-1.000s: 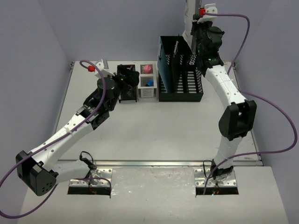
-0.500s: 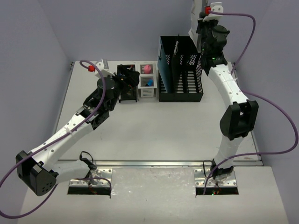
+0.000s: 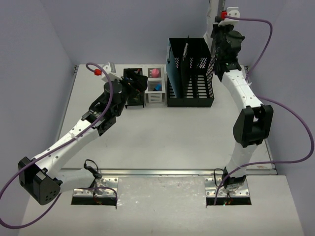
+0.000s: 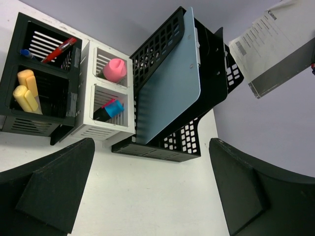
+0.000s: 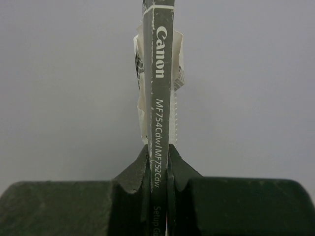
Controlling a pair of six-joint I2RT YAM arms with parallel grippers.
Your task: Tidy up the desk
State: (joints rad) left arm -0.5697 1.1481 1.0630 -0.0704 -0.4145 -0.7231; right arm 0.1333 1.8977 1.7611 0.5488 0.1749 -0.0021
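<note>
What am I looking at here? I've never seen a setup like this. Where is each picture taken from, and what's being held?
These are two robot arms bolted to the near edge of a white desk. One picture looks down from above; the other two come from a camera on each wrist. At the back stand a black pen holder, a white two-cell box and a black file rack with a pale blue folder in it. The left gripper is open and empty, facing them. The right gripper is up high, pinching a Canon booklet by its edge.
</note>
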